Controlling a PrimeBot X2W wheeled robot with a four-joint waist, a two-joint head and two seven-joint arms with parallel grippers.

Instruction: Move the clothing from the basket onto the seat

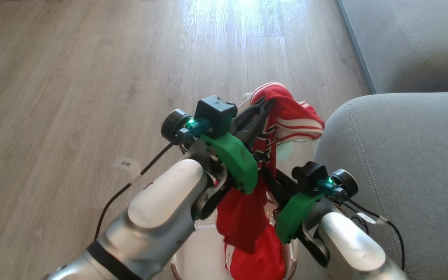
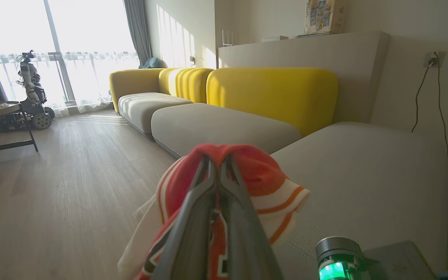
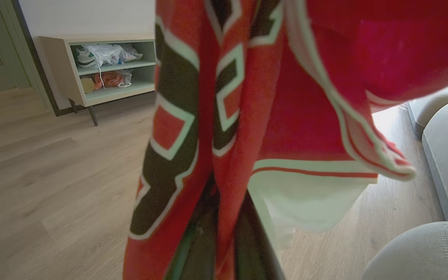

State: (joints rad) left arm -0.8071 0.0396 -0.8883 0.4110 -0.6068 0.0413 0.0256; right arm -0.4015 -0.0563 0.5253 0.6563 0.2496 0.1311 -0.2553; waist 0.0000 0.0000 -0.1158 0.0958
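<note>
Left pincer (image 1: 265, 105) clenched tight on the top fold of the red jersey (image 1: 286, 112), fingers pressed together, up above the basket (image 1: 175, 269). Right pincer (image 3: 222, 210) nearly closed, jersey cloth pinched between its fingers lower down. Jersey hangs from both, tail reaching into the basket. Grey sofa seat (image 1: 403, 163) just to the right. Can't tell if cloth touches it.

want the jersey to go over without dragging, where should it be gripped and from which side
Grip the jersey at its bunched top fold, as the left gripper does, coming from the floor side opposite the seat. The cloth hangs limp toward the basket, so a high hold should lift it clear.
</note>
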